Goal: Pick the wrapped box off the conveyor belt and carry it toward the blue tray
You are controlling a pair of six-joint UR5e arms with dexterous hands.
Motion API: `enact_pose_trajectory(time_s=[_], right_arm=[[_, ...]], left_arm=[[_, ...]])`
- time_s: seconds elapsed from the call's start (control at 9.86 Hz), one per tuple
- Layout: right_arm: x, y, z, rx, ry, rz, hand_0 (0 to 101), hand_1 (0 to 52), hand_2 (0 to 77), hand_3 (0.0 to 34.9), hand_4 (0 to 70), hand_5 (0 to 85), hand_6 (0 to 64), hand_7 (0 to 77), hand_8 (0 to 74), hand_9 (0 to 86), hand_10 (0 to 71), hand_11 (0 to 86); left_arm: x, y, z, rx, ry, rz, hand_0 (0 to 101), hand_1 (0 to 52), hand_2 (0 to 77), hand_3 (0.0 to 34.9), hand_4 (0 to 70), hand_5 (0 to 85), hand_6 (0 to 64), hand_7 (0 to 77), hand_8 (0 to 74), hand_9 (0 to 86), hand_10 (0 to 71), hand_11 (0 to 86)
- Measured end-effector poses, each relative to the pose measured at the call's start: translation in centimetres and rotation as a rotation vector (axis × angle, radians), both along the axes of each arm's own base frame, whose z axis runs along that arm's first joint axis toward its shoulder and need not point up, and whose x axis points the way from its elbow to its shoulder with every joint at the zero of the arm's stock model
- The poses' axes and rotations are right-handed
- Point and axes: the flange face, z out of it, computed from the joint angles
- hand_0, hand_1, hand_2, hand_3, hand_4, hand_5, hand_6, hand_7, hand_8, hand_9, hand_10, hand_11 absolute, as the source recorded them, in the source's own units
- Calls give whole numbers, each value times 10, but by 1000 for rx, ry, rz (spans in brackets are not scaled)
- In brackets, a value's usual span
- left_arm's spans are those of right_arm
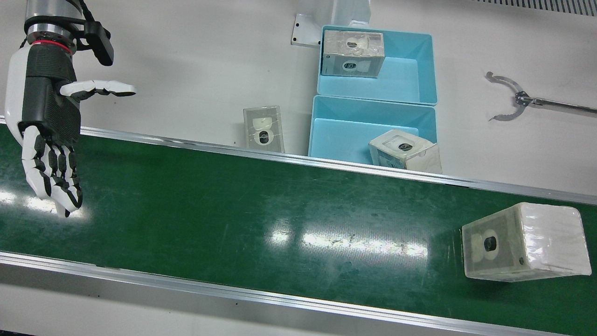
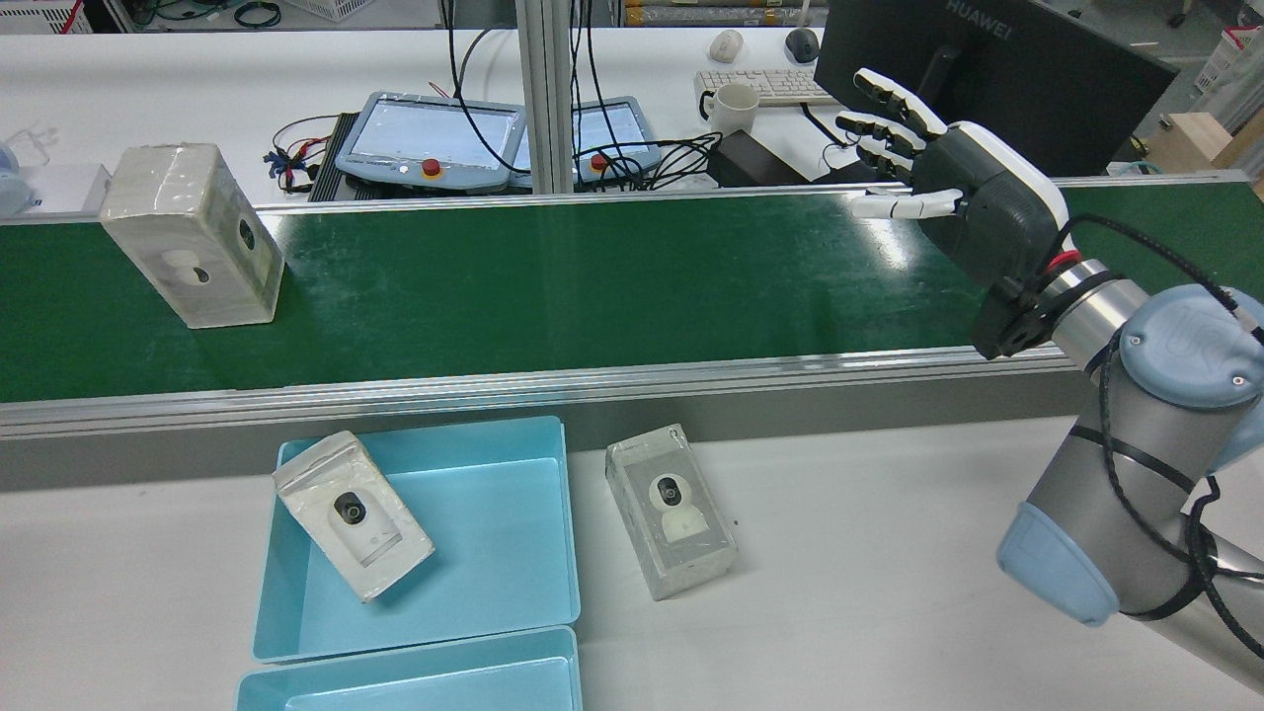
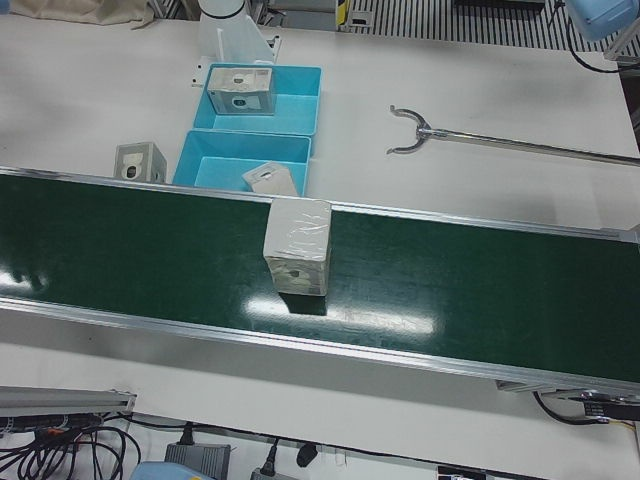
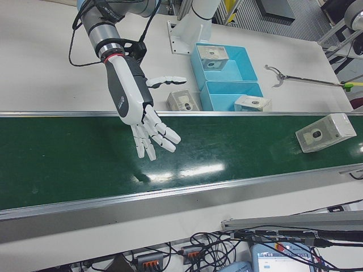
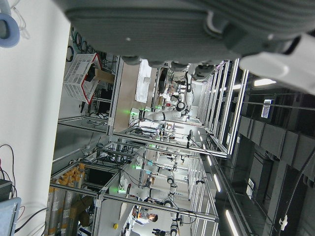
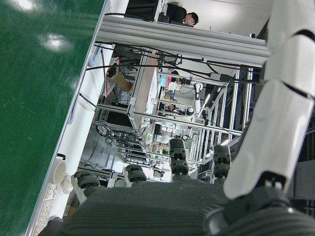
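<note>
A wrapped white box (image 1: 522, 242) lies on the green conveyor belt (image 1: 280, 210) at its end on the left arm's side; it also shows in the rear view (image 2: 193, 237), the left-front view (image 3: 297, 245) and the right-front view (image 4: 325, 132). My right hand (image 1: 46, 126) is open and empty, fingers spread, above the opposite end of the belt, far from the box; the rear view (image 2: 978, 197) and right-front view (image 4: 136, 107) show it too. My left hand (image 5: 172, 24) shows only in its own view, palm and finger bases, holding nothing. Two blue trays (image 1: 431, 70) stand beside the belt.
One wrapped box (image 1: 353, 53) sits in the far tray and another (image 1: 405, 150) leans in the near tray (image 1: 326, 135). A third (image 1: 264, 128) lies on the white table beside the trays. A metal reacher tool (image 1: 513, 95) lies on the table.
</note>
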Motion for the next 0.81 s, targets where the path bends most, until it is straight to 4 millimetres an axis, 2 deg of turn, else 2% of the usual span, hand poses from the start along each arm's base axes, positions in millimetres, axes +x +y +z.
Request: enact_pose_trajectory(time_s=[0.3,0.41,0.51,0.81], right_arm=[[1,0,0,-1,-1,2,412,104,136,299,27,153,0,169,11,65,22,44],[1,0,0,-1,-2,3,410,104,147,299,16,180,0,104,0,22,22,44],[1,0,0,-1,-3,3,411,104,147,298,11,202,0,93,0,22,22,44],[5,-1,0,-1,-6,9,397,104,164,299,49,240,0,104,0,22,33,44]], left_arm=[[0,0,0,0,0,0,0,0,5,0,0,5,0,5,5,0,0,0],[0,0,0,0,0,0,0,0,5,0,0,5,0,5,0,0,5,0],[0,0,0,0,0,0,0,0,5,0,0,5,0,5,0,0,5,0],[0,0,0,0,0,0,0,0,5,0,0,5,0,5,5,0,0,0]])
